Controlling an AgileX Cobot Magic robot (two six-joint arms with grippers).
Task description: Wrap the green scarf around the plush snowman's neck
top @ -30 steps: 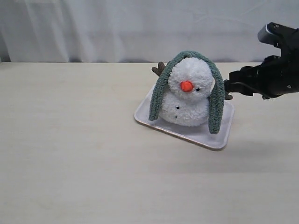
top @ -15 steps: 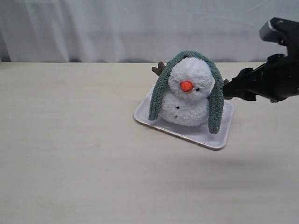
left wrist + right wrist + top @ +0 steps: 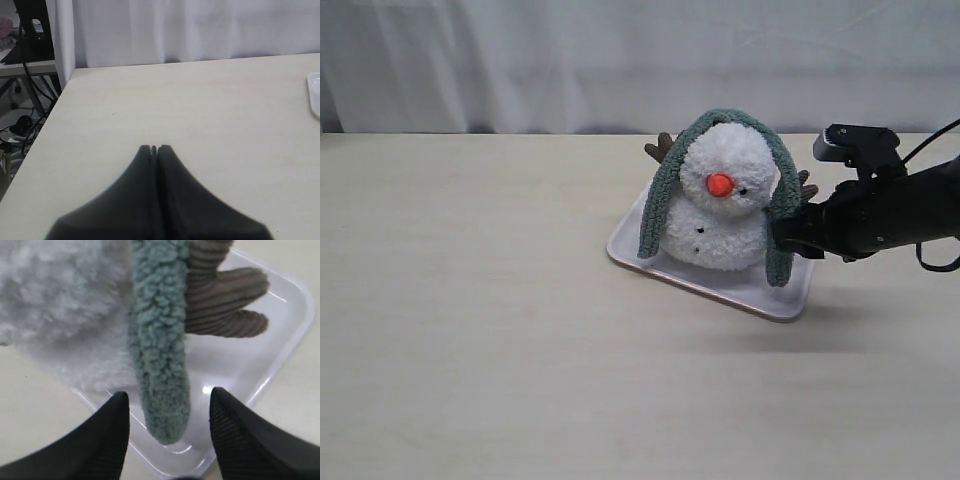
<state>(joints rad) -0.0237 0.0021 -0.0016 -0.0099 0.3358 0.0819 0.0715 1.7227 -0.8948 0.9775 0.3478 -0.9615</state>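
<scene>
The plush snowman [image 3: 723,212] sits upright on a white tray [image 3: 760,290], white and fluffy with an orange nose. Over its head lies the green scarf [image 3: 725,118], both ends hanging down its sides to the tray. My right gripper [image 3: 782,238] is at the scarf's right-hand end [image 3: 162,390], open, a finger on either side of that rounded end without touching it. A brown corduroy arm [image 3: 225,300] shows just behind the scarf. The neck is hidden under fluff and scarf. My left gripper [image 3: 154,148] is shut over bare table, holding nothing.
The tray's rim [image 3: 280,365] lies under and around my right fingers. A white curtain [image 3: 620,60] backs the table. In the left wrist view the table's edge [image 3: 37,145] drops off to a floor with cables and a stand.
My right gripper came down and leftward from beside the snowman's head to the hanging scarf end by the tray. Snowman, scarf and tray stayed put.
</scene>
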